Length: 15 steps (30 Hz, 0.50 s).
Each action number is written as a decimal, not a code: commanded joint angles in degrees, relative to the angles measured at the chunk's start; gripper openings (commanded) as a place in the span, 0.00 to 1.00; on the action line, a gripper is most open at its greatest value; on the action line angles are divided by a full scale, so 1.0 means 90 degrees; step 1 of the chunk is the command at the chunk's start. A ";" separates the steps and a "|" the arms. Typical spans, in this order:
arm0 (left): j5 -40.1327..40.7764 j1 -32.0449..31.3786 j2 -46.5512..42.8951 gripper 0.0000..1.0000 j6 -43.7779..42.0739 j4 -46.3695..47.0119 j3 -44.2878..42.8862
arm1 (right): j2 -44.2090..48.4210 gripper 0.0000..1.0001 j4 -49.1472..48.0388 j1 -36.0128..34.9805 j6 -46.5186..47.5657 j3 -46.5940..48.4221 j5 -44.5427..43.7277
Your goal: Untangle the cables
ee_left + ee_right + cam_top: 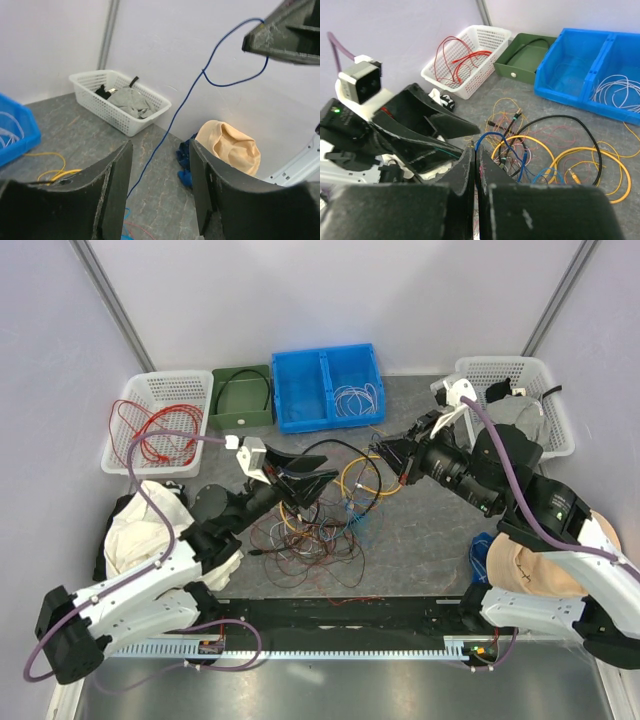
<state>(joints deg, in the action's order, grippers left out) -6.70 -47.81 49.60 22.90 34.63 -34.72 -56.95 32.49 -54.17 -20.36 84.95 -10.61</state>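
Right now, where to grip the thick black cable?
Grip the black cable on its far arc toward the blue bin, where it lies alone, outside the yellow loops. Come down from the bin side, jaws across it. The right gripper is shut on the blue wire; the open left gripper probably suits.

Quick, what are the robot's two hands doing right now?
Left gripper: open, gripping nothing.
Right gripper: closed, pinching the blue wire.

Nothing readable from where I stand, no txt, labels, brand names or nos. Blue bin (300, 422), green box (240, 421), left white basket (170, 376), right white basket (505, 361), left arm (130, 600) and right arm (560, 510) look unmarked.
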 commanded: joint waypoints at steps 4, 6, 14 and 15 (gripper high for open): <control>-0.0769 -0.0302 0.1078 0.58 -0.1088 0.1678 -0.0215 | -0.0088 0.00 0.0140 -0.0026 -0.0189 0.0980 0.0690; -0.0779 -0.0488 0.1284 0.59 -0.1459 0.2019 -0.0137 | -0.0137 0.00 0.0218 -0.0026 -0.0247 0.1108 0.0769; -0.0312 -0.0654 0.2494 0.60 -0.1997 0.2997 -0.0048 | -0.0176 0.00 0.0404 -0.0036 -0.0394 0.1440 0.1120; -0.0262 -0.0664 0.2603 0.60 -0.2036 0.3036 -0.0087 | -0.0176 0.00 0.0423 -0.0026 -0.0404 0.1460 0.1130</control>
<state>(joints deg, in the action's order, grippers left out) -11.94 -53.52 69.04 9.93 54.39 -34.48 -58.33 35.44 -54.17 -22.79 95.68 -2.74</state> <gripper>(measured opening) 0.601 0.010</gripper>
